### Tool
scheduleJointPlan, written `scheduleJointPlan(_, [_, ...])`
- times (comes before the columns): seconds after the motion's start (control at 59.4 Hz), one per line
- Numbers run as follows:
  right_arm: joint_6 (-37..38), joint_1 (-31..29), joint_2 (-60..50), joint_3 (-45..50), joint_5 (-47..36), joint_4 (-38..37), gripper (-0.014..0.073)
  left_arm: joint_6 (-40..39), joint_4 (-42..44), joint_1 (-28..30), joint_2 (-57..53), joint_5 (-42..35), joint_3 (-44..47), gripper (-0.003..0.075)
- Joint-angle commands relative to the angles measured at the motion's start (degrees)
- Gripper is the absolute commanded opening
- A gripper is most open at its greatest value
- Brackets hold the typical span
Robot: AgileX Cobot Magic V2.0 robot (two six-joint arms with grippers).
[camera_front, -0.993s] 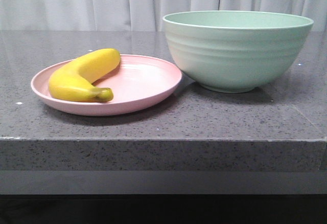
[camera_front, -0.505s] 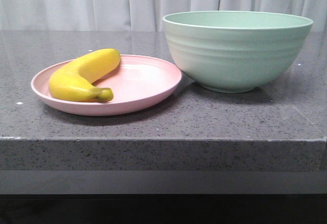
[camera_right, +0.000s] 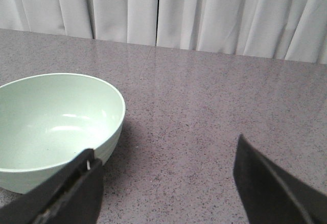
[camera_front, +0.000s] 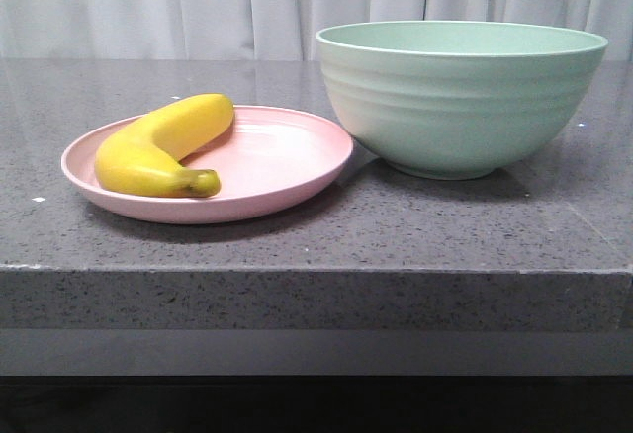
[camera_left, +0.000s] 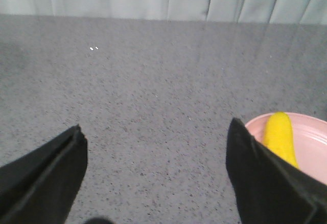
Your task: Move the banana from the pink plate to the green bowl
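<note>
The banana (camera_front: pixel 158 146) is lying on its side on the pink plate (camera_front: pixel 287 161), occupying the left half of the plate as the front view shows it; its blunt end is pointing toward the rear right, and its dark stem tip is curling toward the plate's near edge; the plate is sitting flat on the grey speckled countertop (camera_front: pixel 316 235), left of centre; the green bowl (camera_front: pixel 460 97) is standing upright just to the right of the plate, its rim rising well above the plate and the fruit; the plate's right rim is sitting just beside the bowl's lower wall, and whether the two are touching cannot be determined; the right wrist view is showing the bowl's interior with nothing inside it. The left gripper (camera_left: pixel 156 175) is hanging over bare countertop with its black fingers (camera_left: pixel 43 178) spread wide apart and nothing between them; the banana and the rim of the pink plate are appearing just past one finger in that view, partly hidden by it, and no contact is being made. The right gripper (camera_right: pixel 166 188) is likewise holding its black fingers (camera_right: pixel 276 188) wide apart with nothing in the gap; the bowl is sitting near one finger, to the side of the gap; neither gripper is appearing in the front view. A pale pleated curtain (camera_front: pixel 198 3) is hanging behind the far edge of the countertop.
</note>
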Motion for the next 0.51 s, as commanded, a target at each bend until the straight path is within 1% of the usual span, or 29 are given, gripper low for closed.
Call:
scheduleJointPlan(0.0, [-0.57, -0.02, 0.75, -2.09, -4.64, 0.16, 0.0552, 0.07, -0.87, -3.21, 5.96, 0.08, -6.21, 0.0554])
scheduleJointPlan(0.202, [-0.57, -0.02, 0.75, -2.09, -4.64, 0.16, 0.0552, 0.07, -0.87, -12.49, 20.8, 6.45, -15.41, 0.0554])
scheduleJointPlan(0.354, [-0.57, -0.02, 0.75, -2.09, -4.64, 0.16, 0.0552, -0.33, -0.87, -18.66, 30.94, 7.56, -21.09, 0.0554])
scheduleJointPlan(0.488, [-0.57, -0.02, 0.75, -2.09, -4.64, 0.16, 0.0552, -0.45, -1.0, -22.69, 38.43, 7.68, -25.28, 0.0554])
